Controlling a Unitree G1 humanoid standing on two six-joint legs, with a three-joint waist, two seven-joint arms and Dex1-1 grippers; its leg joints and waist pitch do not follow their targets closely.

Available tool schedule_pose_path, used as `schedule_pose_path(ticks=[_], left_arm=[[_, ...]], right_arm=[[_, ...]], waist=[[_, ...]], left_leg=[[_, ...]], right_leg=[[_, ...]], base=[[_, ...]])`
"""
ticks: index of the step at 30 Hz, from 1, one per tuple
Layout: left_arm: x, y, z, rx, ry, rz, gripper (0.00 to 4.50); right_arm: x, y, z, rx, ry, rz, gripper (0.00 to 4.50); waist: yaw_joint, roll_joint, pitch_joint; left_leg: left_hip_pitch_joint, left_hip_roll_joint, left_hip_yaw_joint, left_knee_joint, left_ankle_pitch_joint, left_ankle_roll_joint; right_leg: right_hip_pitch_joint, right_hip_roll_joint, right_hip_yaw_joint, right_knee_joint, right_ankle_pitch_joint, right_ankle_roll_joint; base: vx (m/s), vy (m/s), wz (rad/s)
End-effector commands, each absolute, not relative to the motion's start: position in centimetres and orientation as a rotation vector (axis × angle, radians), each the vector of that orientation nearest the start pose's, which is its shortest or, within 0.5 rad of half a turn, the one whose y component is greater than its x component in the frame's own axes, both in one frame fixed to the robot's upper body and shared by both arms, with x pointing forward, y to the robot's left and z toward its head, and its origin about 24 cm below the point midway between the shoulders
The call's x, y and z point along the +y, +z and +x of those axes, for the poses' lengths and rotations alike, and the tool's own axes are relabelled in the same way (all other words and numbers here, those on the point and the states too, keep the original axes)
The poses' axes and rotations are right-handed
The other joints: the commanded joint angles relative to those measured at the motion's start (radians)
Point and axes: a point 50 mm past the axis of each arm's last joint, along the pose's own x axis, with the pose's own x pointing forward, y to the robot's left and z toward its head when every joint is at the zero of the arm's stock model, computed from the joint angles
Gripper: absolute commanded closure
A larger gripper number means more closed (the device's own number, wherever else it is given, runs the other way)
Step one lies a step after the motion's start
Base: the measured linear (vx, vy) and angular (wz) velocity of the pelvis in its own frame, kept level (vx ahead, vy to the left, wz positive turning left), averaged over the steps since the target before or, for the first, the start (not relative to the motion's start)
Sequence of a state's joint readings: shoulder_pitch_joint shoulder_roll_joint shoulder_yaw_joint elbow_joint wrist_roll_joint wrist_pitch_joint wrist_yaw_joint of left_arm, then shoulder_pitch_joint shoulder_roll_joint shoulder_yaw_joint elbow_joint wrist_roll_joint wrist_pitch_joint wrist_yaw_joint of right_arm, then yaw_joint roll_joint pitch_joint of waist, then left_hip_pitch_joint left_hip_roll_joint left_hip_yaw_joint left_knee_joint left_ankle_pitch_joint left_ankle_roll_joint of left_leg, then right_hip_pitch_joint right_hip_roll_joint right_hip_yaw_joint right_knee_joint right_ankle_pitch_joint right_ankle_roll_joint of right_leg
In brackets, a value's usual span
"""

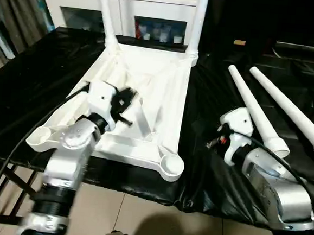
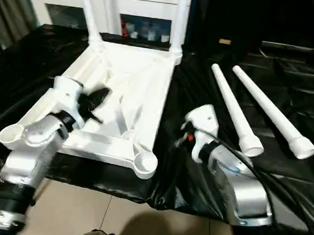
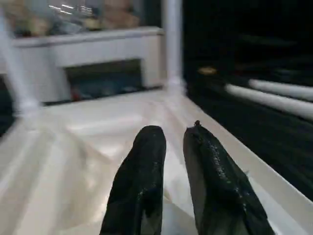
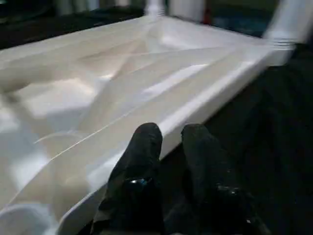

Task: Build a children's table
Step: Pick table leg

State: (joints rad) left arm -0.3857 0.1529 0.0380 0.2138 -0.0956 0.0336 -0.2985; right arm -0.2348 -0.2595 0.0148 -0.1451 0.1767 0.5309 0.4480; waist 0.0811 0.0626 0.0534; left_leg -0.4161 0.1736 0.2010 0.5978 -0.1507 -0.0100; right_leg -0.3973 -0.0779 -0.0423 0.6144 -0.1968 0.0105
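Legs (image 1: 258, 115) for the empty near sockets (image 1: 170, 165) lie loose, right of the upturned children's table (image 1: 160, 79) on the black tabletop (image 1: 29, 85). Left tool (image 3: 173, 132) and right tool (image 4: 168, 134) stand slightly parted, pinching nothing. Best to grip one leg mid-shaft and seat it upright, squarely over its socket

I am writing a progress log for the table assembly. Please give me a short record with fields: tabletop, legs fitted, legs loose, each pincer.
tabletop: white tabletop lies upside down on the black cover, ribbed underside up
legs fitted: two fitted legs stand upright in the far corner sockets
empty sockets: two near sockets hold no leg
legs loose: two loose legs lie on the cover, right of the tabletop
left pincer: over the tabletop's underside, fingers slightly apart, holding nothing
right pincer: beside the tabletop's right edge, fingers slightly apart, holding nothing
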Motion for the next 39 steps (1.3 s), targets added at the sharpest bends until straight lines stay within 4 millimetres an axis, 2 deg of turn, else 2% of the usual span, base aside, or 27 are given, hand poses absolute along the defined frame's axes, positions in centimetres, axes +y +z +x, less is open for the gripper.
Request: schedule_pose_path(ticks=[1,5,6,7,9,11,12,13,16,17,21,22,23,24,25,26,28,29,30,32,33,34,35,36,37,39], left_arm=[[15.5,11.0,32.6,-0.164,-0.256,0.098,3.17],[15.1,11.6,32.8,-0.149,-0.257,0.090,2.75],[14.9,11.5,32.7,-0.135,-0.261,0.075,2.75],[14.9,11.5,32.7,-0.133,-0.249,0.087,2.62],[14.7,11.4,32.4,-0.134,-0.251,0.092,2.34],[14.7,11.2,32.3,-0.133,-0.238,0.105,2.32],[14.8,11.0,32.2,-0.127,-0.218,0.115,2.25],[14.8,10.9,32.1,-0.124,-0.211,0.121,1.97],[14.7,11.0,32.1,-0.133,-0.203,0.128,1.87],[14.7,11.0,32.1,-0.133,-0.203,0.128,1.62],[14.7,11.1,32.2,-0.112,-0.207,0.152,1.42],[14.9,11.2,32.3,-0.094,-0.215,0.169,1.42],[14.9,11.2,32.3,-0.094,-0.215,0.169,1.20],[14.9,11.2,32.4,-0.081,-0.219,0.182,1.20],[15.0,11.3,32.6,-0.080,-0.267,0.214,1.04],[15.0,11.4,32.7,-0.083,-0.300,0.236,1.03],[15.0,11.4,32.8,-0.085,-0.322,0.249,0.92],[14.8,11.6,32.8,-0.083,-0.376,0.266,0.92],[14.5,11.8,32.8,-0.075,-0.420,0.270,0.66],[14.4,11.9,32.7,-0.068,-0.450,0.271,0.59],[14.0,12.2,32.4,-0.062,-0.505,0.272,0.45],[14.0,12.2,32.4,-0.061,-0.508,0.272,0.30],[13.8,12.3,32.1,-0.053,-0.531,0.276,0.22],[13.7,12.5,31.8,-0.048,-0.557,0.272,0.22],[13.6,12.6,31.5,-0.045,-0.571,0.268,0.17],[13.6,12.6,31.5,-0.045,-0.571,0.268,0.11]], right_arm=[[-15.8,9.6,29.0,0.176,0.429,-0.064,3.19],[-15.7,9.4,29.1,0.184,0.418,-0.064,2.79],[-15.6,9.4,29.2,0.187,0.417,-0.066,2.79],[-15.5,9.4,29.3,0.189,0.413,-0.066,2.66],[-15.3,9.4,29.5,0.187,0.414,-0.080,2.39],[-15.3,9.5,29.7,0.186,0.413,-0.083,2.37],[-15.3,9.5,29.9,0.184,0.408,-0.084,2.30],[-15.3,9.6,30.0,0.184,0.406,-0.084,2.02],[-15.4,9.5,30.2,0.182,0.403,-0.087,1.94],[-15.4,9.5,30.2,0.182,0.403,-0.087,1.65],[-15.7,9.9,31.0,0.170,0.387,-0.107,1.45],[-15.9,10.2,31.5,0.164,0.377,-0.117,1.45],[-15.9,10.2,31.5,0.164,0.377,-0.117,1.26],[-16.1,10.4,31.8,0.161,0.369,-0.124,1.26],[-16.6,10.6,32.9,0.172,0.349,-0.139,1.08],[-17.0,10.8,33.6,0.180,0.335,-0.148,1.06],[-17.2,10.9,34.0,0.186,0.326,-0.153,0.98],[-17.7,11.1,34.7,0.195,0.306,-0.164,0.98],[-18.1,11.3,35.3,0.208,0.298,-0.159,0.70],[-18.3,11.4,35.7,0.218,0.293,-0.155,0.62],[-18.8,11.7,36.4,0.240,0.279,-0.175,0.50],[-18.8,11.7,36.4,0.241,0.278,-0.177,0.37],[-19.0,11.6,36.8,0.263,0.276,-0.206,0.28],[-19.4,11.7,37.2,0.277,0.251,-0.226,0.28],[-19.7,11.8,37.5,0.289,0.227,-0.247,0.19],[-19.7,11.8,37.5,0.289,0.227,-0.247,0.08]], waist=[[-0.010,-0.006,-0.067],[-0.014,-0.007,-0.070],[-0.017,-0.020,-0.072],[-0.017,-0.017,-0.072],[-0.021,-0.019,-0.073],[-0.022,-0.018,-0.071],[-0.023,-0.018,-0.070],[-0.023,-0.017,-0.070],[-0.021,-0.016,-0.071],[-0.021,-0.016,-0.071],[-0.019,-0.013,-0.073],[-0.018,-0.004,-0.075],[-0.021,-0.009,-0.073],[-0.020,-0.009,-0.074],[-0.016,0.025,-0.076],[-0.022,0.012,-0.076],[-0.023,0.006,-0.077],[-0.021,0.013,-0.076],[-0.025,0.008,-0.081],[-0.019,0.011,-0.080],[-0.020,0.005,-0.082],[-0.018,0.006,-0.083],[-0.019,-0.001,-0.083],[-0.018,0.002,-0.085],[-0.015,-0.005,-0.083],[-0.015,-0.003,-0.083]], left_leg=[[0.045,0.055,-0.042,-0.085,-0.367,-0.054],[0.043,0.054,-0.039,-0.083,-0.331,-0.054],[0.039,0.053,-0.035,-0.080,-0.296,-0.038],[0.038,0.052,-0.036,-0.078,-0.283,-0.032],[0.035,0.051,-0.034,-0.074,-0.257,-0.014],[0.036,0.051,-0.034,-0.074,-0.261,-0.010],[0.036,0.051,-0.033,-0.074,-0.266,-0.010],[0.037,0.052,-0.034,-0.074,-0.270,-0.012],[0.038,0.052,-0.034,-0.075,-0.274,-0.015],[0.039,0.051,-0.035,-0.075,-0.279,-0.018],[0.039,0.051,-0.034,-0.073,-0.271,-0.024],[0.040,0.051,-0.036,-0.073,-0.266,-0.026],[0.038,0.049,-0.035,-0.073,-0.266,-0.026],[0.039,0.049,-0.034,-0.072,-0.266,-0.027],[0.042,0.048,-0.038,-0.070,-0.260,-0.032],[0.044,0.047,-0.036,-0.070,-0.275,-0.034],[0.041,0.044,-0.036,-0.068,-0.276,-0.039],[0.042,0.045,-0.034,-0.066,-0.269,-0.035],[0.041,0.043,-0.034,-0.064,-0.260,-0.031],[0.042,0.044,-0.031,-0.061,-0.247,-0.026],[0.038,0.044,-0.031,-0.060,-0.224,-0.018],[0.040,0.046,-0.030,-0.059,-0.214,-0.014],[0.037,0.045,-0.028,-0.057,-0.196,-0.002],[0.038,0.046,-0.029,-0.055,-0.187,0.000],[0.036,0.046,-0.026,-0.054,-0.174,0.018],[0.036,0.046,-0.026,-0.051,-0.171,0.018]], right_leg=[[0.017,-0.058,0.038,-0.091,-0.299,-0.109],[0.018,-0.055,0.038,-0.085,-0.225,-0.121],[0.023,-0.058,0.039,-0.080,-0.188,-0.134],[0.023,-0.059,0.038,-0.079,-0.180,-0.138],[0.026,-0.060,0.037,-0.081,-0.166,-0.145],[0.025,-0.060,0.037,-0.083,-0.182,-0.149],[0.024,-0.059,0.037,-0.083,-0.190,-0.148],[0.024,-0.058,0.037,-0.084,-0.197,-0.142],[0.023,-0.058,0.037,-0.084,-0.204,-0.139],[0.023,-0.058,0.036,-0.084,-0.206,-0.140],[0.024,-0.057,0.037,-0.080,-0.180,-0.143],[0.024,-0.058,0.036,-0.077,-0.169,-0.148],[0.024,-0.055,0.034,-0.078,-0.162,-0.153],[0.025,-0.056,0.035,-0.078,-0.160,-0.154],[0.025,-0.058,0.034,-0.072,-0.142,-0.157],[0.020,-0.053,0.032,-0.079,-0.149,-0.160],[0.028,-0.054,0.032,-0.074,-0.137,-0.176],[0.027,-0.055,0.033,-0.073,-0.119,-0.181],[0.029,-0.056,0.031,-0.069,-0.113,-0.196],[0.030,-0.057,0.032,-0.069,-0.101,-0.205],[0.034,-0.057,0.031,-0.063,-0.077,-0.216],[0.034,-0.057,0.031,-0.062,-0.067,-0.219],[0.035,-0.056,0.031,-0.061,-0.047,-0.226],[0.036,-0.058,0.029,-0.056,-0.038,-0.233],[0.037,-0.061,0.030,-0.060,-0.049,-0.245],[0.037,-0.061,0.029,-0.058,-0.055,-0.249]], base=[[0.000,0.000,0.00],[0.000,0.000,0.00],[0.000,0.000,0.00],[0.000,0.000,0.00],[0.000,0.000,0.00],[0.000,0.000,0.00],[0.000,0.000,0.00],[0.000,0.000,0.00],[0.000,0.000,0.00],[0.000,0.000,0.00],[0.000,0.000,0.00],[0.000,0.000,0.00],[0.000,0.000,0.00],[0.000,0.000,0.00],[0.000,0.000,0.00],[0.000,0.000,0.00],[0.000,0.000,0.00],[0.000,0.000,0.00],[0.000,0.000,0.00],[0.000,0.000,0.00],[0.000,0.000,0.00],[0.000,0.000,0.00],[0.000,0.000,0.00],[0.000,0.000,0.00],[0.000,0.000,0.00],[0.000,0.000,0.00]])
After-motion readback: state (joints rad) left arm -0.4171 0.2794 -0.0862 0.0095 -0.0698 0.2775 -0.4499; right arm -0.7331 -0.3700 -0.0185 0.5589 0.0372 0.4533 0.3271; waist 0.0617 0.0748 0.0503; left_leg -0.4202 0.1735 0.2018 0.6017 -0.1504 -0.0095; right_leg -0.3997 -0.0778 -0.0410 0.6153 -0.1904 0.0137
